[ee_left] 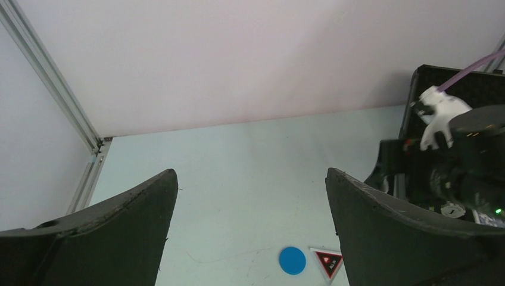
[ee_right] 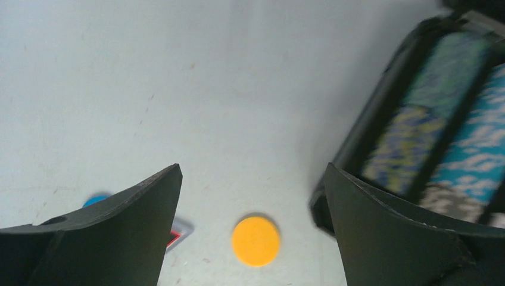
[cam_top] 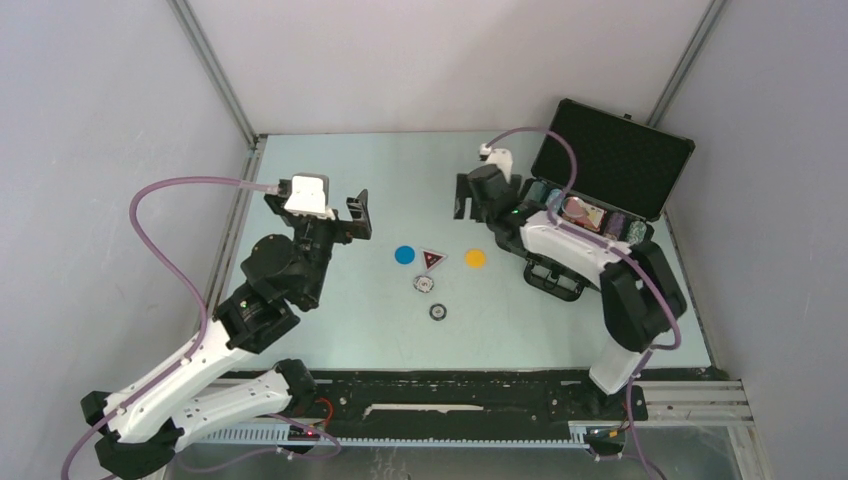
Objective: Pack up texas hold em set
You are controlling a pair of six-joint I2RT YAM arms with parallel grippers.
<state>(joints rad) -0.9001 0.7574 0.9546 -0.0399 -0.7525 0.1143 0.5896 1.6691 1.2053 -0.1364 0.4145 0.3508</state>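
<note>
"While both arms hang over the bench [cam_top: 560, 330], how do the jaws stand?"

"Left gripper [ee_left: 251, 174]: jaws spread wide, gripping nothing, up off the bench with the blue disc [ee_left: 292, 260] and red triangle [ee_left: 328, 263] lying below. Right gripper [ee_right: 253, 170]: also wide apart and empty, above the orange disc [ee_right: 256, 240]. The briefcase [cam_top: 615, 150] sits open at the far right, chips [ee_right: 417, 131] in rows."

Hardly any writing, number or brand can be read anywhere. The red triangle [ee_left: 329, 263] on the tabletop [ee_left: 250, 173] carries small pale marks at its centre, too tiny to make out. The pale round disc [cam_top: 425, 285] and the black round disc [cam_top: 437, 312] near it show equally illegible printing
</note>
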